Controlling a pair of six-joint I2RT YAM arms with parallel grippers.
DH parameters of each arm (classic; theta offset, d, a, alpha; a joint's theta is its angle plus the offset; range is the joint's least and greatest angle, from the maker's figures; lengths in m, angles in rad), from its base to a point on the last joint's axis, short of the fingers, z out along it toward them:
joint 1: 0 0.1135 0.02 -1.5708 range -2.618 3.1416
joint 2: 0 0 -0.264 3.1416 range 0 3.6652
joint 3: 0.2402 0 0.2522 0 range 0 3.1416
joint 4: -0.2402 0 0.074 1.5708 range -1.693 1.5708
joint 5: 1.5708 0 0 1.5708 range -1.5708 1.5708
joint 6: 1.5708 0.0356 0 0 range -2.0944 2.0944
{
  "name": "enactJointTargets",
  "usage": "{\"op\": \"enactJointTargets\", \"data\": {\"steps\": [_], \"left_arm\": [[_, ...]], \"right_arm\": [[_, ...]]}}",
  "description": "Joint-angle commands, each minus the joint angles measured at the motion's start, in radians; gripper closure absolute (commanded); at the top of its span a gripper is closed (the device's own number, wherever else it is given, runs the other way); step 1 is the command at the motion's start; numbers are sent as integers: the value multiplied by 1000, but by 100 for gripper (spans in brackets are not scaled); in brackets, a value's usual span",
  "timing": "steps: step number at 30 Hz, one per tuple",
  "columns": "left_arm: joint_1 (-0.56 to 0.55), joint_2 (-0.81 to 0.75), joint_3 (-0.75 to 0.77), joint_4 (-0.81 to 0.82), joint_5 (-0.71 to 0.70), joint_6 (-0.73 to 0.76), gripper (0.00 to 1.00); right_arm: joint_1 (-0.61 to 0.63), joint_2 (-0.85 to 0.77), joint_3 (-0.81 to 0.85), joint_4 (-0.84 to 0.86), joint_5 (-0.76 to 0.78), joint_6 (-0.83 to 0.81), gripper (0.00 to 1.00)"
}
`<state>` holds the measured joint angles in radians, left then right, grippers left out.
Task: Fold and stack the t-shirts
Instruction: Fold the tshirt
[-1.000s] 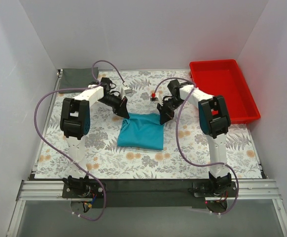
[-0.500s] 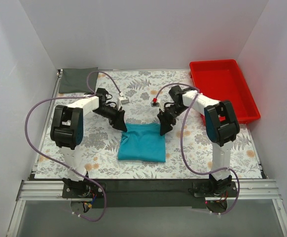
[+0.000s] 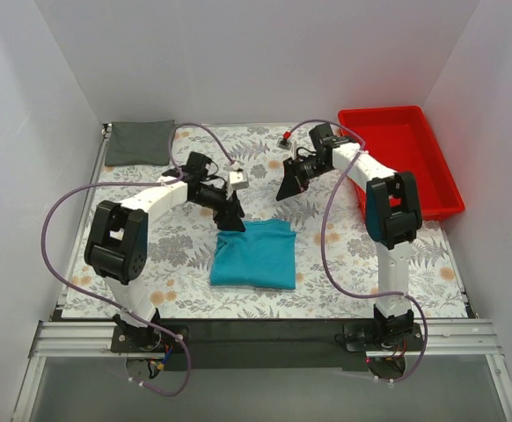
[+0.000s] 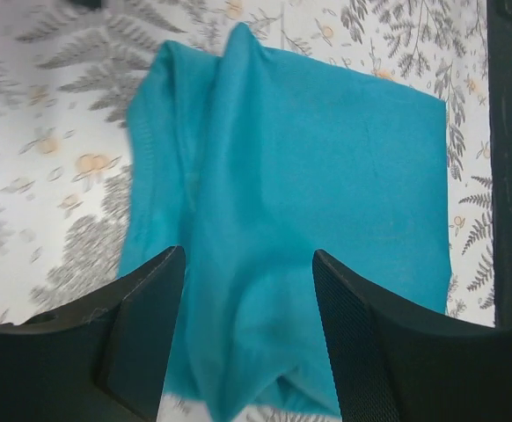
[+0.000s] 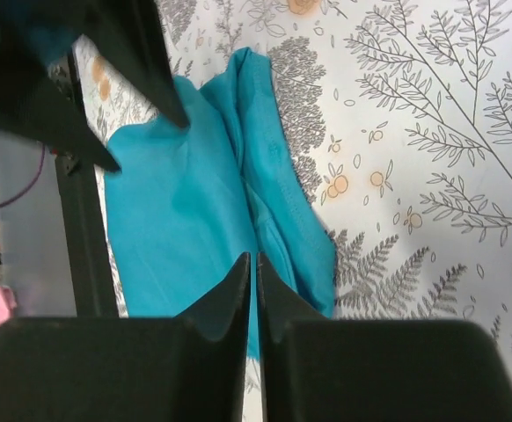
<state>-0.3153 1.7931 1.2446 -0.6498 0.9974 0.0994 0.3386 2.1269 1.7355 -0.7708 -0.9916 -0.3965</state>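
The teal t-shirt [image 3: 254, 255] lies folded in a rough square on the floral cloth, its far edge rumpled. My left gripper [image 3: 232, 216] hovers at its far left corner, open, with teal cloth [image 4: 309, 158] below the spread fingers and nothing gripped. My right gripper [image 3: 284, 190] hangs over bare cloth beyond the shirt's far right corner, shut and empty [image 5: 254, 264]; its view shows the teal t-shirt [image 5: 186, 220] farther off. The dark grey t-shirt [image 3: 137, 141] lies flat as a rectangle at the back left corner.
A red plastic tray [image 3: 388, 112] stands at the back right, close to the right arm's elbow. The floral table cloth [image 3: 150, 264] covers the table. White walls close in three sides. Purple cables loop from both arms.
Both grippers have let go of the teal shirt's far edge. The left one opened and stays low at the corner. The right one lifted away toward the back and shut again.
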Motion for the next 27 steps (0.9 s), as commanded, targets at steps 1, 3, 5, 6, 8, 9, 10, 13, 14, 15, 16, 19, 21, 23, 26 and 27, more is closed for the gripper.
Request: {"op": "enactJointTargets", "data": {"steps": [1,3,5,6,8,9,10,13,14,15,16,19,21,23,26,27], "left_arm": [[-70,-54,-83,211,-78,22,41],[-108,-49,-105,283,-109,20,41],[-136,-37,-122,344,-146,14,41],[-142,-32,-125,358,-149,11,41],[-151,-20,-125,378,-158,8,42],[-153,-11,-125,392,-158,6,42],[-154,-6,-123,392,-157,10,42],[-157,9,-123,391,-146,17,44],[-159,12,-123,374,-140,22,44],[-159,17,-122,365,-128,28,45],[-159,25,-119,354,-123,33,45],[-160,40,-119,328,-105,29,46],[-160,49,-119,311,-98,37,47],[-162,63,-122,302,-98,39,49],[-162,74,-122,297,-100,39,56],[-162,77,-120,294,-98,36,58]], "right_arm": [[26,44,16,122,-51,186,92],[46,59,0,168,-51,225,95],[63,73,-16,194,-61,266,95],[66,77,-28,203,-61,271,96],[77,88,-36,218,-71,286,97],[80,93,-39,225,-74,292,98],[83,97,-40,226,-76,295,98],[92,110,-42,235,-82,306,99],[99,116,-42,237,-82,306,99],[100,119,-42,237,-82,308,99],[103,123,-39,240,-82,309,99],[111,136,-40,248,-79,311,99],[117,146,-39,249,-78,314,99],[125,154,-40,249,-74,311,99],[135,160,-45,251,-74,306,99],[137,160,-48,252,-74,306,99]]}}
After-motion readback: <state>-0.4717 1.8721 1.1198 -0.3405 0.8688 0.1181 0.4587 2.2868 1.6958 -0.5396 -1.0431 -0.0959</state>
